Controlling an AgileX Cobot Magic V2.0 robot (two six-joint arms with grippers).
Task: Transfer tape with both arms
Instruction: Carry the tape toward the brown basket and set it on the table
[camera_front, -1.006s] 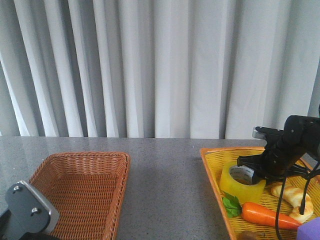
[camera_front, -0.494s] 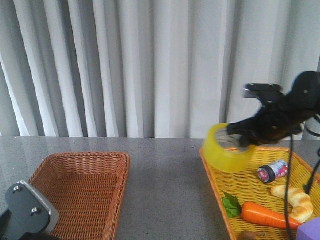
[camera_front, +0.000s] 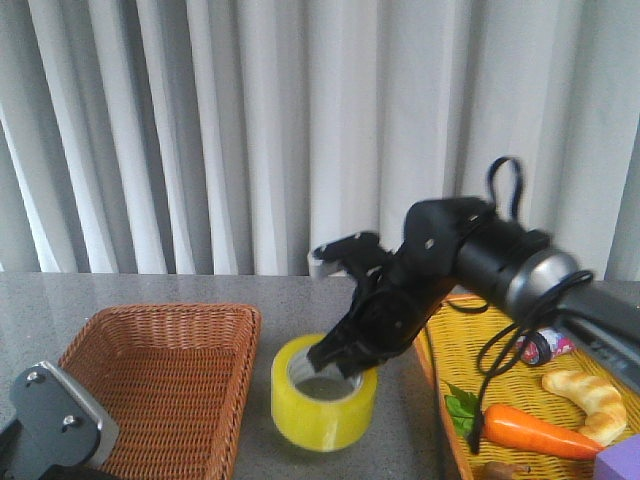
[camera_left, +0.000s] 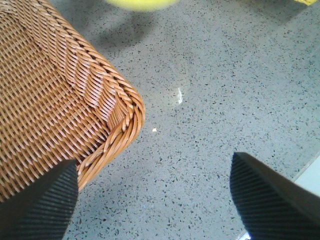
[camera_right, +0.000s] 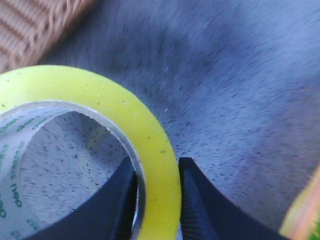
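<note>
The yellow tape roll (camera_front: 323, 405) is at the table's middle, just right of the brown wicker basket (camera_front: 160, 385), low over or on the grey tabletop. My right gripper (camera_front: 338, 358), black, is shut on its wall, one finger inside the white printed core and one outside; the right wrist view shows the tape (camera_right: 125, 130) pinched between the fingers (camera_right: 200, 205). My left gripper (camera_left: 152, 200) is open and empty over the table by the basket's corner (camera_left: 120, 115); the tape's edge (camera_left: 140, 4) shows far ahead. The left arm's grey screwed plate (camera_front: 60, 415) sits at the lower left.
A yellow wicker tray (camera_front: 440, 350) at the right holds a carrot (camera_front: 535, 432), a croissant (camera_front: 590, 395), a small jar (camera_front: 548, 345) and a purple block (camera_front: 620, 465). Grey curtains hang behind the table. The right arm's cables dangle over the tray.
My right arm has carried the tape out of the yellow tray, leftward and down to the table's middle beside the brown basket. The left arm has not moved.
</note>
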